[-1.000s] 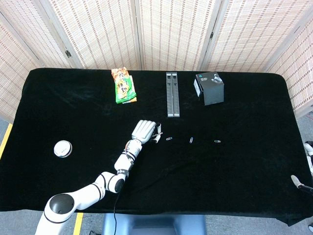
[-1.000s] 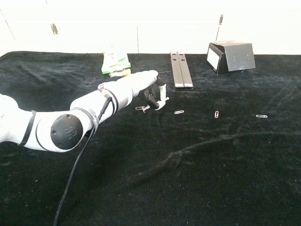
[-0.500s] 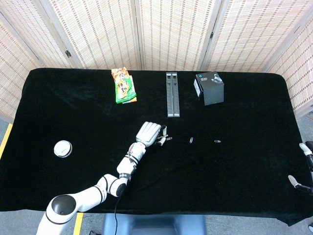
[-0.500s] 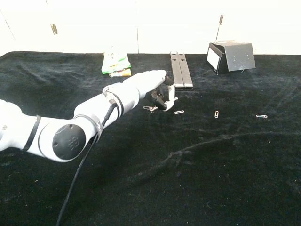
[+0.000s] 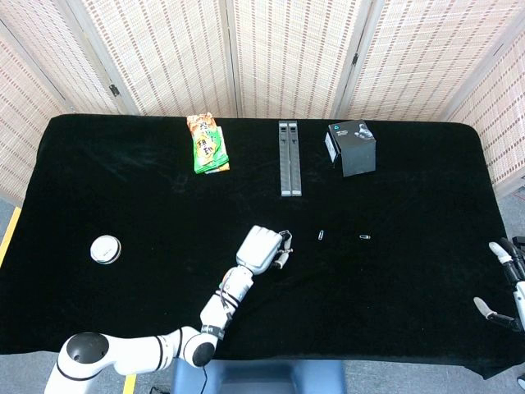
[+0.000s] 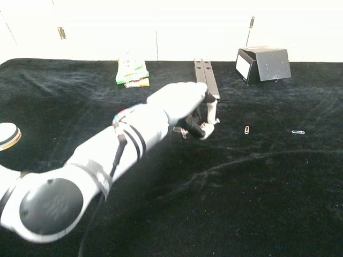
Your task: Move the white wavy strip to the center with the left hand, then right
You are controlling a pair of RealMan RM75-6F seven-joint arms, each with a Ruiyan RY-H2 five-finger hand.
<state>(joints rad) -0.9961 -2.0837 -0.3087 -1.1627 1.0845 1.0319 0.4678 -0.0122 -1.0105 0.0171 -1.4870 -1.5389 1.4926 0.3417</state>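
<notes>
The left hand (image 5: pixel 262 249) (image 6: pixel 182 101) reaches over the middle of the black-covered worktop (image 5: pixel 410 312), palm down, fingers (image 6: pixel 206 126) curled toward the cloth; in the chest view the white wavy strip (image 6: pixel 181 130), a small thin wire-like piece, is held above the cloth right at those fingertips, on their near-left side; in the head view the hand covers it; in the head view another small clip (image 5: pixel 285 233) peeks out just beyond the hand's far-right edge. Two more small clips lie to the right of the hand, one near (image 5: pixel 321 236) (image 6: pixel 246 129), one further off (image 5: pixel 365 238) (image 6: pixel 298 131), both apart from it. Straight beyond the hand lies a pair of long dark bars (image 5: pixel 289 158) (image 6: pixel 206 75), side by side and touching; beyond and to the right of it stands a black box (image 5: pixel 351 148) (image 6: pixel 265 63); beyond and to the left lies a green and orange snack packet (image 5: pixel 207 144) (image 6: pixel 130 72). Well to the left of the hand sits a white round disc (image 5: pixel 106 249) (image 6: pixel 8 135). The right hand (image 5: pixel 517 287) shows only in the head view, at the far right edge beside the worktop, well apart from everything else; its fingers are spread and hold nothing.
</notes>
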